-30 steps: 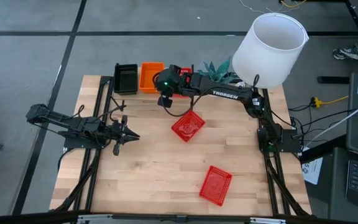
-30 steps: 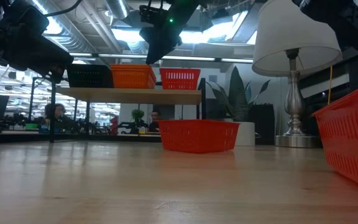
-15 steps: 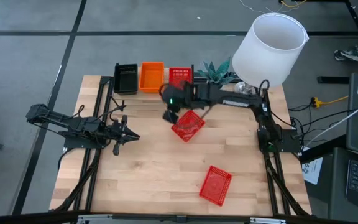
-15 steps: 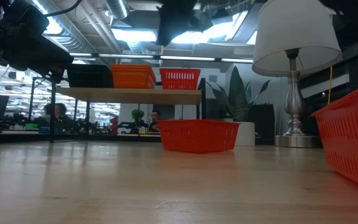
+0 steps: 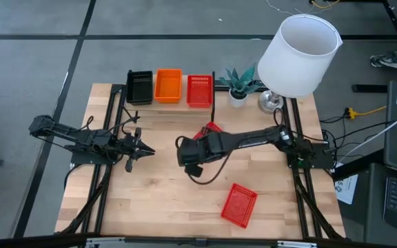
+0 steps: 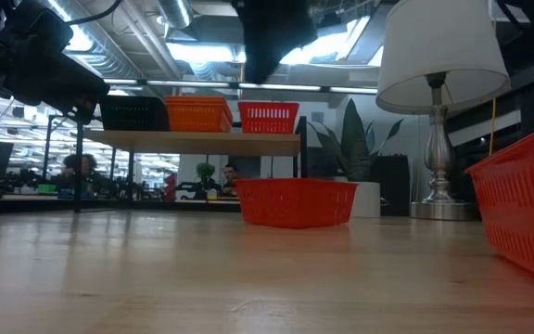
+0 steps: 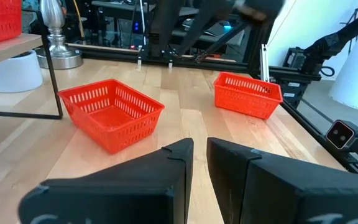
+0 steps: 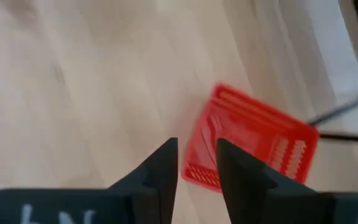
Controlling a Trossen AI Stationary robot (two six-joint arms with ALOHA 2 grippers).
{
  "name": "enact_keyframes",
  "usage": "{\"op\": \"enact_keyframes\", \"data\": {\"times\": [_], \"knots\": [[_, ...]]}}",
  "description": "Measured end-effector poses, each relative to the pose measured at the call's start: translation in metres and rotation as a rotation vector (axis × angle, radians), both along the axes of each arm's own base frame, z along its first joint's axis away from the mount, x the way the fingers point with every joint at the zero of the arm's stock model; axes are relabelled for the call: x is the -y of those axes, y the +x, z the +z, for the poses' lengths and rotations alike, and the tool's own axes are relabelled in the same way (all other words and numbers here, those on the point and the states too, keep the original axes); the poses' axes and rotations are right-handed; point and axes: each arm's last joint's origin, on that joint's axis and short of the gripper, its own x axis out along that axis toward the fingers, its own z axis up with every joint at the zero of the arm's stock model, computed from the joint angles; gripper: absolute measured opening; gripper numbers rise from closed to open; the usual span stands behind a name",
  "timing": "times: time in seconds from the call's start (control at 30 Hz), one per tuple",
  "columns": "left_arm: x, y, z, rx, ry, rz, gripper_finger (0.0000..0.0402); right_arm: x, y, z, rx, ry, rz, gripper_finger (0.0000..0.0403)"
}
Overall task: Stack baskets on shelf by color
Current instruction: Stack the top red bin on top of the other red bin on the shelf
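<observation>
The right gripper (image 8: 196,163), fingers slightly parted and empty, hangs above the table; a red slotted plastic basket (image 8: 248,144) lies just beyond its fingertips, long axis slanting across them.

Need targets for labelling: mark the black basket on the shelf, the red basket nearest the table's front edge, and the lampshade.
black basket (image 5: 140,87), high view, its inner floor.
red basket (image 5: 239,204), high view, its middle.
lampshade (image 5: 295,60), high view, outer wall.
</observation>
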Motion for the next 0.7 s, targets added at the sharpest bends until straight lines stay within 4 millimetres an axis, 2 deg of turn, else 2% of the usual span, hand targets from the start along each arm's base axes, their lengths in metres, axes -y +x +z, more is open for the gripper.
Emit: {"op": "enact_keyframes", "data": {"times": [0.17,0.47,0.6,0.7], "knots": [[0.000,0.000,0.000,0.000,0.000,0.000,0.0039,0.013,0.004,-0.017,-0.076,0.010,-0.065,0.0105],[0.000,0.000,0.000,0.003,0.026,-0.001,0.0039,0.031,0.023,-0.061,-0.174,0.041,-0.075,0.0105],[0.000,0.000,0.000,0.003,0.023,-0.001,0.0039,0.032,0.019,-0.062,-0.234,0.062,-0.022,0.0105],[0.000,0.000,0.000,0.002,0.017,-0.001,0.0039,0.036,0.000,-0.050,-0.361,0.041,-0.051,0.0105]]}}
